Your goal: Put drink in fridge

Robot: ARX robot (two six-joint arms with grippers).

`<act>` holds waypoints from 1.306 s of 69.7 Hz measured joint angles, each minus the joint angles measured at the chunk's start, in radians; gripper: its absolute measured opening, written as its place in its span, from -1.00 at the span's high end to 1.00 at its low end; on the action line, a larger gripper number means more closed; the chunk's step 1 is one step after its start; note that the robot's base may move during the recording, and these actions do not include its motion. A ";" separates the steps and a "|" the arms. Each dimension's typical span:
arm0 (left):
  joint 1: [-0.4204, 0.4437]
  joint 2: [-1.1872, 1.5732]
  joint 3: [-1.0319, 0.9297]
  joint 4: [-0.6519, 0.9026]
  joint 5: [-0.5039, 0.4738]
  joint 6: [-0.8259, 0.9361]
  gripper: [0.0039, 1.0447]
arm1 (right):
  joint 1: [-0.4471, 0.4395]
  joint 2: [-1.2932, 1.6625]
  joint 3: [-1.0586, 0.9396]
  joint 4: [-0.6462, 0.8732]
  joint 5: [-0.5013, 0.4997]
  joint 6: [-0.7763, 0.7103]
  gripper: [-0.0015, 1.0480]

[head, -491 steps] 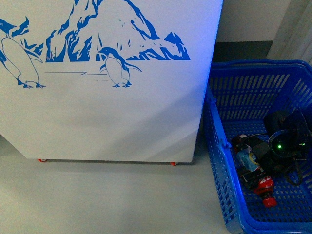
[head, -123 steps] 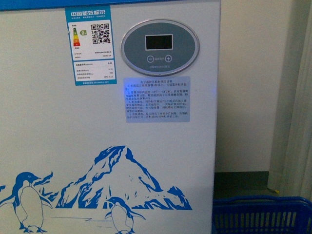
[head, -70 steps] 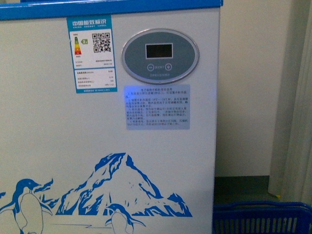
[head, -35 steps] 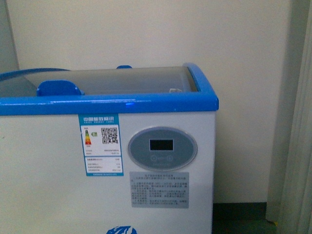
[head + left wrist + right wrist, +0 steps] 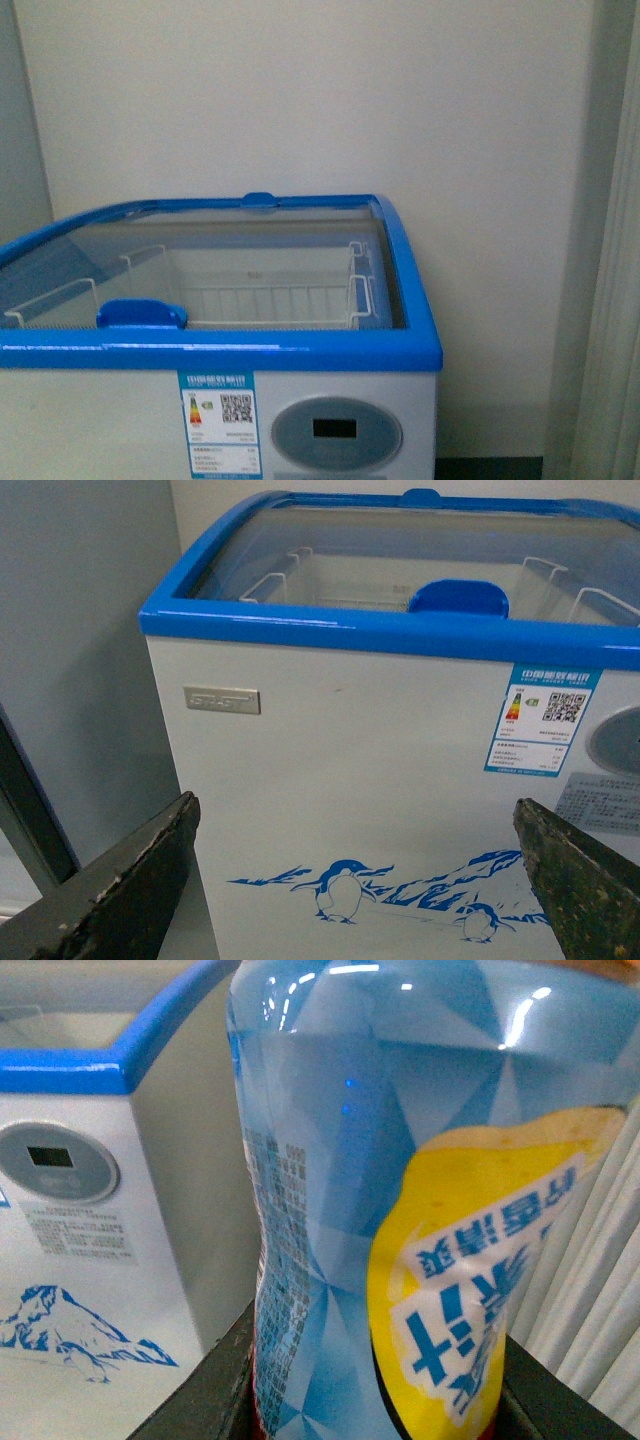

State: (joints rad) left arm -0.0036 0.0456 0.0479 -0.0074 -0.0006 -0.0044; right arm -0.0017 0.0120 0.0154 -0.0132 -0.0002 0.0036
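Observation:
The fridge (image 5: 400, 350) is a white chest cooler with a blue rim and a curved glass lid (image 5: 250, 260) that lies over white wire baskets inside. A blue lid handle (image 5: 141, 314) sits near the front rim. Neither arm shows in the front view. In the left wrist view the fridge (image 5: 330, 770) fills the picture, with its penguin drawing between the spread fingers of my open left gripper (image 5: 355, 880). My right gripper (image 5: 375, 1400) is shut on the drink bottle (image 5: 330, 1180), pale blue with a yellow label, held to the right of the fridge (image 5: 70, 1190).
A cream wall (image 5: 300, 100) stands behind the fridge. Pale curtain folds (image 5: 615, 300) hang at the right. A grey panel (image 5: 70, 680) stands beside the fridge's left side.
The front view has risen steadily, from the basket and the floor up the fridge's front to its blue rim and glass lid. The blue basket has dropped out of view.

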 joint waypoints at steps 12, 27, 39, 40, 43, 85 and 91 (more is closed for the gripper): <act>0.000 0.000 0.000 0.000 0.000 0.000 -0.85 | 0.000 0.000 0.000 0.000 0.000 0.000 0.23; 0.000 0.000 0.000 0.000 0.000 0.000 -0.85 | 0.000 0.000 0.000 0.000 0.000 0.000 0.23; 0.000 0.000 0.000 0.000 0.000 0.000 -0.85 | 0.000 0.000 0.000 0.000 0.000 0.000 0.23; 0.000 0.000 0.000 0.000 -0.001 0.000 -0.85 | 0.000 0.000 0.000 0.000 0.000 0.000 0.23; -0.048 0.010 -0.011 0.055 -0.163 -0.006 -0.85 | 0.000 0.000 0.000 0.000 -0.001 0.000 0.23; -0.213 0.119 -0.010 0.080 -0.430 -0.028 -0.85 | 0.000 0.000 0.000 0.000 0.000 0.000 0.23; -0.149 0.189 0.000 0.107 -0.320 -0.024 -0.85 | 0.000 0.000 0.000 0.000 0.000 0.000 0.23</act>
State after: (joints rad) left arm -0.1528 0.2348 0.0475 0.0994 -0.3210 -0.0284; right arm -0.0017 0.0120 0.0154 -0.0132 0.0002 0.0040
